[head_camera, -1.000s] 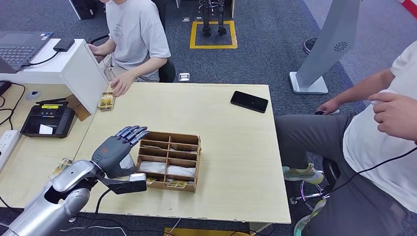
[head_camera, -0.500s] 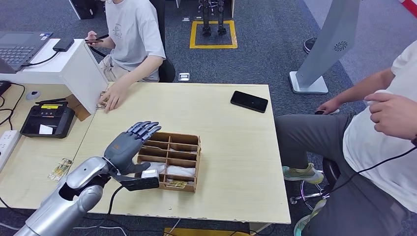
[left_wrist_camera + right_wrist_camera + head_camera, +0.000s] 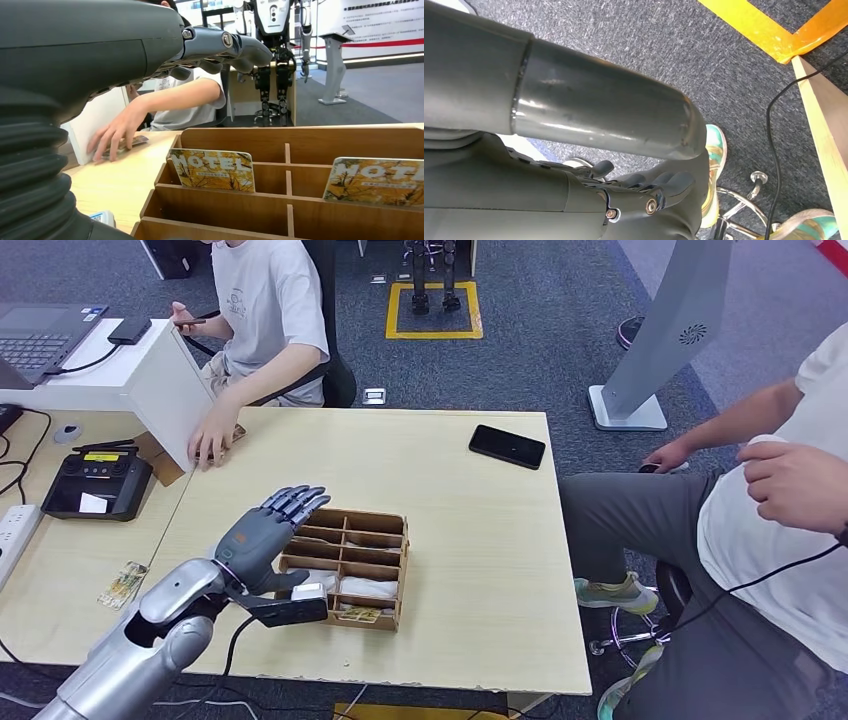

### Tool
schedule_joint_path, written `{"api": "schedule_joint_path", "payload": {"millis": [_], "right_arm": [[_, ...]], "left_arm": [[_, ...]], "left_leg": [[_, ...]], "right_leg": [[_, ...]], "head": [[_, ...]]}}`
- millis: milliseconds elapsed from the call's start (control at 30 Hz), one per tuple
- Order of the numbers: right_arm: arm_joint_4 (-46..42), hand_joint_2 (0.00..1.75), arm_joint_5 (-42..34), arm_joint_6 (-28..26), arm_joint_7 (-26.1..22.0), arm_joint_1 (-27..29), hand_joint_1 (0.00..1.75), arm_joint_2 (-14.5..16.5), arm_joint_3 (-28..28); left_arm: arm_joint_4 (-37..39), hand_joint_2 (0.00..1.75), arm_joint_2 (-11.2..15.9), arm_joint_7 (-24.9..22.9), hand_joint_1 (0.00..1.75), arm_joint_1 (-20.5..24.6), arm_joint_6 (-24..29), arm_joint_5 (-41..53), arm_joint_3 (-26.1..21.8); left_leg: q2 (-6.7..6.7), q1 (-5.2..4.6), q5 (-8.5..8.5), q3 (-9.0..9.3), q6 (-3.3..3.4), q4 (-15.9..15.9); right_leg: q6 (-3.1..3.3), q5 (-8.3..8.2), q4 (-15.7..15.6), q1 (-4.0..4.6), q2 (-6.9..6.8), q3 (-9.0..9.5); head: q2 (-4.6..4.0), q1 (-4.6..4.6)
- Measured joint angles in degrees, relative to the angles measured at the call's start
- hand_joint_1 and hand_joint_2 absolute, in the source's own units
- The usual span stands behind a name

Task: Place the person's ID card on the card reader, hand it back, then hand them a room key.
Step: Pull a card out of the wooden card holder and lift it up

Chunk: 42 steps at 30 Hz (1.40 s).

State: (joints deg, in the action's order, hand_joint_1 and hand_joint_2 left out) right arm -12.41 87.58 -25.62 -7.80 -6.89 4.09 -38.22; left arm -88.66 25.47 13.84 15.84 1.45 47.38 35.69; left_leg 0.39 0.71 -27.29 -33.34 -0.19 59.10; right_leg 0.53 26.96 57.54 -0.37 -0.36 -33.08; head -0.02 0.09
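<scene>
Head view has my left hand (image 3: 262, 535) hovering at the left edge of the wooden tray (image 3: 392, 567), fingers stretched out flat and holding nothing. Room keys (image 3: 212, 170) stand in the tray's slots (HOTEL printed on them, clear from the left wrist view). A room key (image 3: 236, 433) lies at the table's far left corner under the person's hand (image 3: 211, 443). My right hand (image 3: 644, 192) hangs over the floor, fingers loosely apart, nothing in it.

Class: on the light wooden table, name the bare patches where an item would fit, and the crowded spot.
Bare: the table between the wooden organizer and the black phone, and right of the organizer. Crowded: the far left corner, under a person's hand.
</scene>
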Motion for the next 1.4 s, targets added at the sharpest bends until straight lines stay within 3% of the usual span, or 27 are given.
{"api": "schedule_joint_path", "payload": {"millis": [167,200,267,333,400,533,733,967,1167,1400], "right_arm": [[0.00,0.00,0.00,-0.01,0.00,-0.01,0.00,0.00,0.09],[0.00,0.00,0.00,-0.01,0.00,-0.01,0.00,0.00,0.11],[0.00,0.00,0.00,-0.02,0.00,-0.02,0.00,0.00,0.20],[0.00,0.00,-0.02,-0.03,-0.05,-0.04,0.00,0.00,0.26],[0.00,0.00,-0.09,-0.07,-0.15,-0.04,0.00,0.00,0.28],[0.00,0.00,-0.16,-0.17,-0.45,-0.09,0.00,0.00,0.29],[0.00,0.00,-0.35,-0.32,-0.57,-0.12,0.00,0.00,0.31],[-0.02,0.00,-0.38,-0.46,-0.57,-0.19,0.00,0.00,0.33],[-0.02,0.00,-0.89,-0.48,-0.57,-0.37,0.00,0.00,0.34],[-0.02,0.00,-1.32,-0.48,-0.57,-0.50,0.00,0.00,0.34]], "left_arm": [[0.62,1.75,-0.28,-0.52,0.00,0.27,0.15,0.49,0.02],[0.75,1.75,-0.28,-0.65,0.09,0.28,0.19,0.60,0.02],[1.08,1.75,-0.25,-1.03,0.86,0.33,0.25,0.97,0.02],[1.46,1.75,-0.05,-1.34,1.39,0.38,0.24,1.49,0.02],[1.79,1.75,0.28,-1.54,1.26,0.41,0.28,1.90,0.02],[2.15,1.75,0.57,-1.91,1.62,0.43,0.49,2.40,0.02],[2.21,1.75,0.79,-1.95,1.49,0.44,0.68,2.50,0.02],[2.24,1.75,0.86,-1.90,1.51,0.46,0.92,2.49,0.02],[2.26,1.75,1.08,-1.42,1.74,0.46,0.85,2.21,0.02],[2.25,1.75,1.78,-0.36,1.75,0.53,0.60,-0.64,0.02]], "left_leg": [[0.00,0.01,0.00,-0.01,0.00,0.00],[0.00,0.01,0.00,-0.01,0.00,0.00],[0.00,0.01,0.00,-0.01,0.00,0.00],[0.00,0.01,0.00,-0.01,0.00,0.00],[0.00,0.01,0.00,-0.01,0.00,0.00],[-0.01,0.01,0.00,-0.02,0.00,0.00],[-0.01,0.00,0.00,-0.03,0.00,0.00],[0.00,0.01,0.00,-0.04,0.00,0.00],[0.00,0.01,0.00,-0.04,0.00,0.00],[0.00,0.01,0.00,-0.04,0.00,0.00]], "right_leg": [[0.00,0.00,0.00,0.00,0.00,0.00],[0.00,0.00,0.00,0.00,0.00,0.00],[0.00,0.00,0.00,0.00,0.00,-0.01],[0.00,0.00,0.00,0.00,0.00,-0.01],[0.00,0.00,0.00,0.00,0.00,-0.01],[0.00,0.00,0.00,0.00,0.00,-0.01],[0.00,0.00,0.00,0.00,0.00,-0.01],[0.00,0.00,0.00,0.00,0.00,-0.01],[0.00,0.00,0.00,0.00,0.00,-0.01],[0.00,0.00,0.00,0.00,0.00,-0.02]], "head": [[0.00,-0.01],[0.00,-0.01],[0.00,-0.01],[0.00,-0.01],[0.00,-0.01],[0.00,-0.01],[0.00,0.00],[0.00,-0.01],[0.00,-0.01],[0.00,0.00]]}}
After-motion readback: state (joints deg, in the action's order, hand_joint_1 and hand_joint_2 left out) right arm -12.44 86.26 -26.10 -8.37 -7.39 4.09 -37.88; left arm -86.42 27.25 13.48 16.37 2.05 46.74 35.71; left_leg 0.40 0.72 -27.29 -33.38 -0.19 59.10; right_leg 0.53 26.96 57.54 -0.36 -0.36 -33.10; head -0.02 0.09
